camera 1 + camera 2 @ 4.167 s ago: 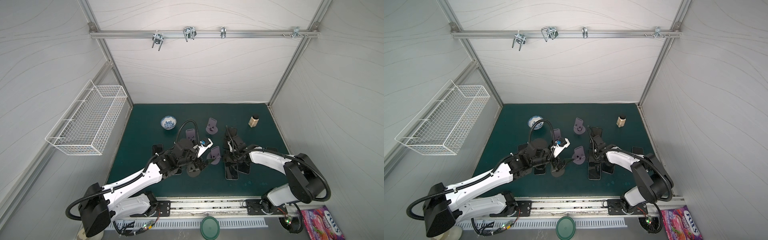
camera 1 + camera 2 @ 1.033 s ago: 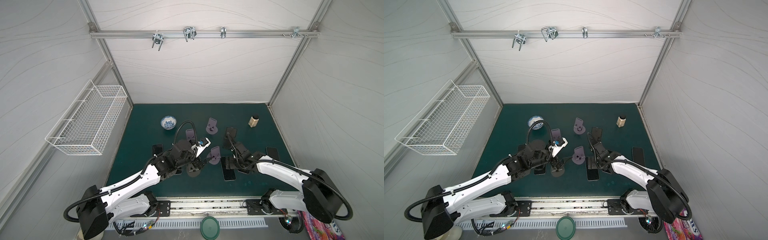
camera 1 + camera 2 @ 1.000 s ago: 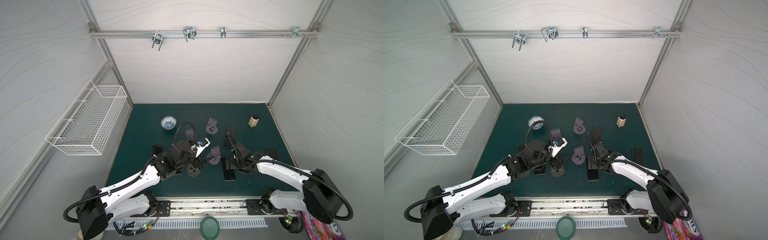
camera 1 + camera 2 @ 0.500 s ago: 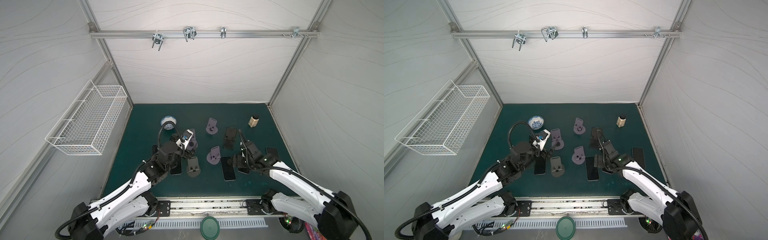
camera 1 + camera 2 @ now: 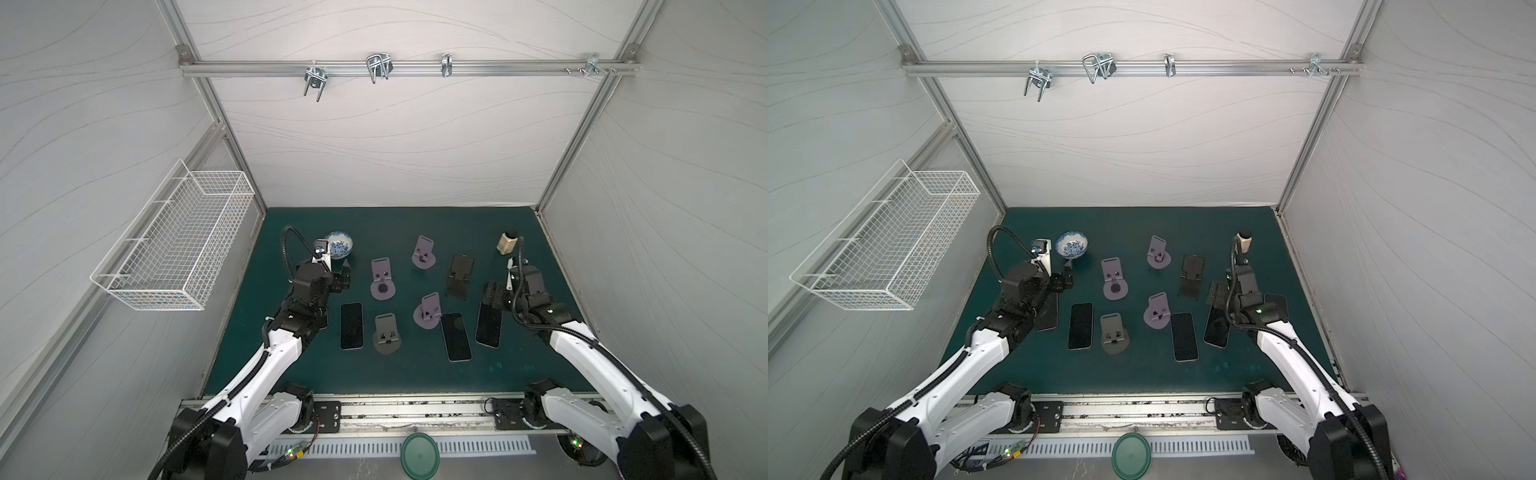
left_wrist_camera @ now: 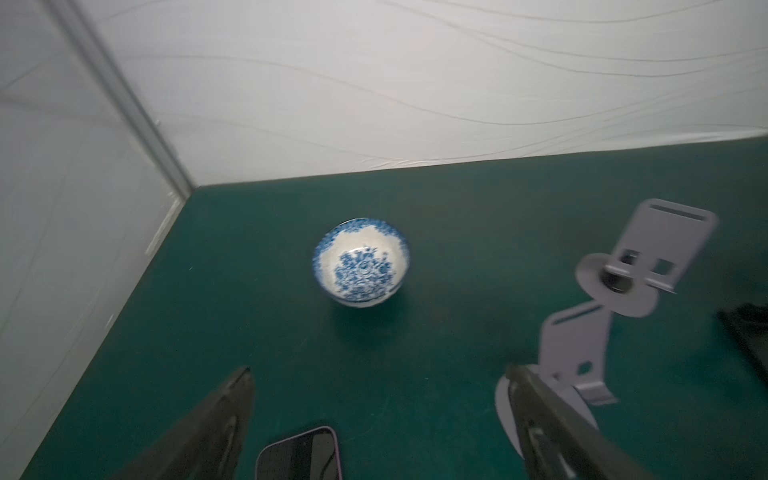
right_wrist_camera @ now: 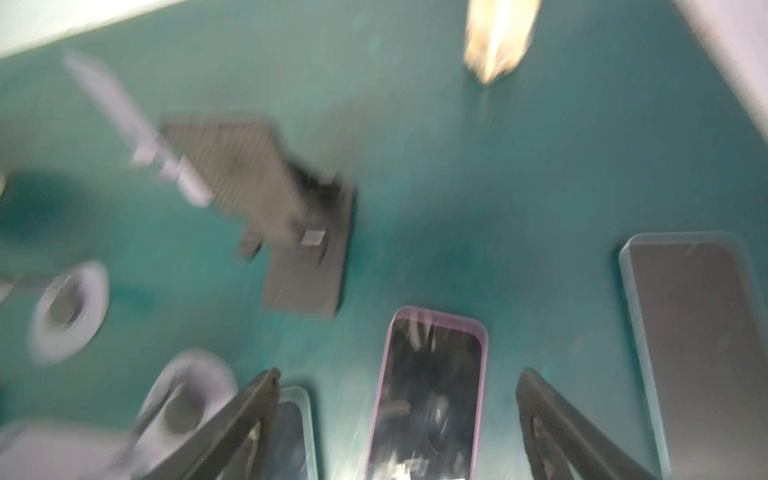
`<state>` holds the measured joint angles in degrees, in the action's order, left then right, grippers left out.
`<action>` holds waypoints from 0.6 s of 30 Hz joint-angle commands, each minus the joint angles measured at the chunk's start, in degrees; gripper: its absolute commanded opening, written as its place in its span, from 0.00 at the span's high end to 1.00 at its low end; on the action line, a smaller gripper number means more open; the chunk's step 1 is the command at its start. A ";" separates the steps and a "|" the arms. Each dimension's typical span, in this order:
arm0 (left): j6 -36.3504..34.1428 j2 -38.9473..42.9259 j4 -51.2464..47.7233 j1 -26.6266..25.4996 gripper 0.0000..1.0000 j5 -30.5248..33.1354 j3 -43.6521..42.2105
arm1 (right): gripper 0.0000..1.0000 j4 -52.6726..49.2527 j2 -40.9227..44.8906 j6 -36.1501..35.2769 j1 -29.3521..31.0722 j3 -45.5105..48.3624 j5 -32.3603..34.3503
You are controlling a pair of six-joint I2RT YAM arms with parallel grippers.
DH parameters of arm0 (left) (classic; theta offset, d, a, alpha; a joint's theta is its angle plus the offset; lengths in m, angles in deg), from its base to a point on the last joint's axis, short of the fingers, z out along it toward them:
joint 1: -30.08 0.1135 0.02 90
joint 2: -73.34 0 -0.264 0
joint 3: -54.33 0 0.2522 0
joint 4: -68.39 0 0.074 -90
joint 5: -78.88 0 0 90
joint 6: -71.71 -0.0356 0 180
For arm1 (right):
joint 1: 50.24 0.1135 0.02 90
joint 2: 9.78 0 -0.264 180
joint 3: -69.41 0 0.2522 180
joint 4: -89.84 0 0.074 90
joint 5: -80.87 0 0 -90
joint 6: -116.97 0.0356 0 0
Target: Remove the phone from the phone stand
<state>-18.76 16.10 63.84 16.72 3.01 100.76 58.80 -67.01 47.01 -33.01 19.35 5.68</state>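
Phones (image 5: pixel 351 326) are found flat on the tabletop (image 5: pixel 415 374), stands (image 5: pixel 387 328) bare, left gripper (image 6: pixel 378 370) and right gripper (image 7: pixel 399 372) spread empty: task judged done.

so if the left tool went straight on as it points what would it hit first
Probably the blue and white bowl, centred ahead of the open left tool. The phone lies flat below that line; depth is unclear, so the mat could come first.
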 commanded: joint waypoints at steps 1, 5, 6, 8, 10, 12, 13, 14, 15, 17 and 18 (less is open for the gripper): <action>3.93 -2.97 5.92 4.19 0.04 4.22 -0.96 | 0.08 15.79 -2.68 -7.23 -3.69 3.33 5.59; 2.80 -8.68 8.81 8.16 0.04 6.43 -2.28 | 0.06 32.18 -7.06 -14.85 -7.53 8.03 4.18; 2.46 -9.98 10.12 8.86 0.04 6.92 -2.81 | 0.06 35.79 -8.35 -16.24 -7.82 9.38 3.69; 2.41 -12.31 13.27 10.10 0.04 7.89 -4.10 | 0.06 43.03 -10.66 -17.06 -8.40 12.25 1.58; 2.47 -13.66 17.30 11.27 0.04 7.87 -5.89 | 0.06 51.61 -13.12 -17.75 -8.53 15.65 -1.39; 2.58 -14.11 18.99 11.77 0.04 7.61 -7.39 | 0.07 58.45 -16.16 -18.97 -8.61 17.85 -3.43; 2.86 -14.14 19.21 11.87 0.04 7.64 -8.10 | 0.07 61.23 -17.88 -19.81 -8.55 18.28 -3.64; 3.15 -14.20 19.41 11.96 0.04 7.74 -8.77 | 0.06 61.83 -18.47 -20.19 -8.68 18.12 -4.04; 3.32 -14.44 19.97 11.95 0.04 8.22 -9.52 | 0.06 61.53 -18.49 -21.44 -8.75 17.82 -5.71; 4.06 -15.58 21.83 11.96 0.04 9.36 -10.50 | 0.06 64.52 -20.42 -22.53 -9.22 17.89 -8.12; 3.82 -16.11 23.28 12.05 0.04 8.80 -10.68 | 0.06 65.83 -21.95 -22.18 -10.18 17.95 -10.34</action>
<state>-16.01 1.20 79.88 28.34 10.42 90.14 114.27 -87.19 27.90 -41.88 37.71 0.63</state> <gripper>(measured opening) 0.958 0.942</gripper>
